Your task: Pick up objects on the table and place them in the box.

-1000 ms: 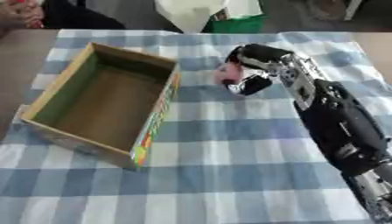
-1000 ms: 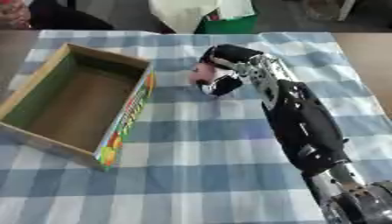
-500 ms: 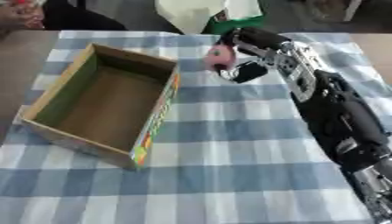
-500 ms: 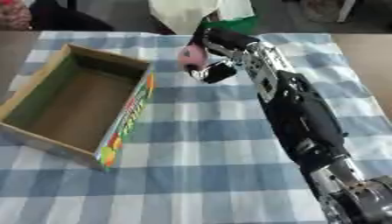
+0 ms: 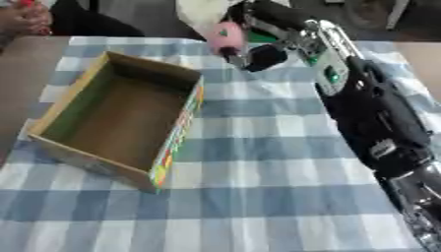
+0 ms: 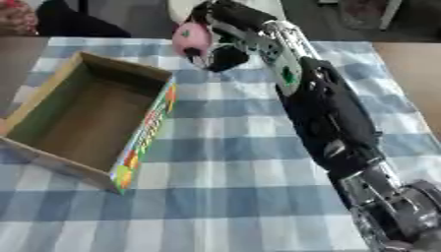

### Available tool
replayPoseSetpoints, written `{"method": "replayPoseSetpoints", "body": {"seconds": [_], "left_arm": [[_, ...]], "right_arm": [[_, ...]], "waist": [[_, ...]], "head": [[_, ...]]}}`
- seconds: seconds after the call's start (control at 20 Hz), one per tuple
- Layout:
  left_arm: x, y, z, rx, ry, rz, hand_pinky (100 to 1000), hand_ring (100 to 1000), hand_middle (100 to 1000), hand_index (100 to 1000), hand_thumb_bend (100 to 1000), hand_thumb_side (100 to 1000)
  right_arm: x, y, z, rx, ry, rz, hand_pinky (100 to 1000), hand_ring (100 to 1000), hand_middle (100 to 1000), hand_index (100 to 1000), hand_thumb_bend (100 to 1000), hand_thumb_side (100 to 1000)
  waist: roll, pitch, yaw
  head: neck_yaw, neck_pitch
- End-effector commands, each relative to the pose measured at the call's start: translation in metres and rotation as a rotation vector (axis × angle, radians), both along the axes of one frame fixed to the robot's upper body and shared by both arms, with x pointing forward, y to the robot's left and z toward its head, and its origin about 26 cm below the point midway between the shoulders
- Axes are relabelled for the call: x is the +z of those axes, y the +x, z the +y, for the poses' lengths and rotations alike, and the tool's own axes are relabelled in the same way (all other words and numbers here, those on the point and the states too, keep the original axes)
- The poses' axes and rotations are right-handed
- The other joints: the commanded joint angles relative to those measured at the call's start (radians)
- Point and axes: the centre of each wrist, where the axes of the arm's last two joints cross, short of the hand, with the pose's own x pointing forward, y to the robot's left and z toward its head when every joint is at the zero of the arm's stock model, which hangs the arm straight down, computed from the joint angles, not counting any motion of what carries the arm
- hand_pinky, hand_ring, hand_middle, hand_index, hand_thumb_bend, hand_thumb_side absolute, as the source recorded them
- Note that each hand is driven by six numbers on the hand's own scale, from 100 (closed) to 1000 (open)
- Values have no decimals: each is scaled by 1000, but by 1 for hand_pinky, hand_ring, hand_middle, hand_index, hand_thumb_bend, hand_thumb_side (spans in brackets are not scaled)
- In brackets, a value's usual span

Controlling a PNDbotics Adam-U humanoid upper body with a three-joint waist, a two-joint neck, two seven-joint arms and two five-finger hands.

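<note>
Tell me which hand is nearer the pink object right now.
Right. The right hand is curled around the pink object, holding it above the table beyond the box. The left hand shows in neither view.

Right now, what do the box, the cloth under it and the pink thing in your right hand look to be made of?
Box: looks like cardboard, matte brown inside, with a colourful printed outer side. Tablecloth: seems woven fabric, blue and white check, matte, lying flat. Pink object in the right hand: smooth and rounded with a small green mark; plastic or soft foam, I cannot tell which.
</note>
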Motion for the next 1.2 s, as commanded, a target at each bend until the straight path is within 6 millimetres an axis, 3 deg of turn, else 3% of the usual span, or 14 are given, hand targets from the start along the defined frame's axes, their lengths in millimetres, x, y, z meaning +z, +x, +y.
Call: {"method": "replayPoseSetpoints", "body": {"seconds": [0.05, 0.35, 0.6, 0.9, 1.2], "left_arm": [[14, 1, 2, -18, 42, -35, 506, 389, 653, 756, 182, 564], [24, 9, -1, -53, 48, -89, 499, 392, 649, 754, 177, 575], [32, 14, -3, -79, 52, -151, 491, 399, 643, 750, 168, 588], [41, 20, -7, -111, 44, -222, 485, 403, 640, 749, 165, 599], [43, 23, -9, -129, 38, -237, 486, 402, 641, 749, 164, 594]], "right_arm": [[17, -6, 25, 60, 17, -39, 753, 688, 670, 777, 100, 507], [7, -15, 73, 122, 32, -33, 747, 689, 669, 774, 100, 519], [-20, -21, 101, 143, 20, -15, 749, 678, 659, 772, 100, 499], [-60, -25, 115, 142, -36, 65, 759, 675, 658, 777, 100, 481], [-83, -30, 123, 145, -97, 110, 769, 689, 670, 790, 100, 483]], "waist": [[0, -20, 11], [-8, -15, 52], [-12, -11, 69], [-10, 4, 78], [-9, 18, 83]], "head": [[-19, -7], [-50, -20], [-69, -28], [-96, -27], [-110, -36]]}}
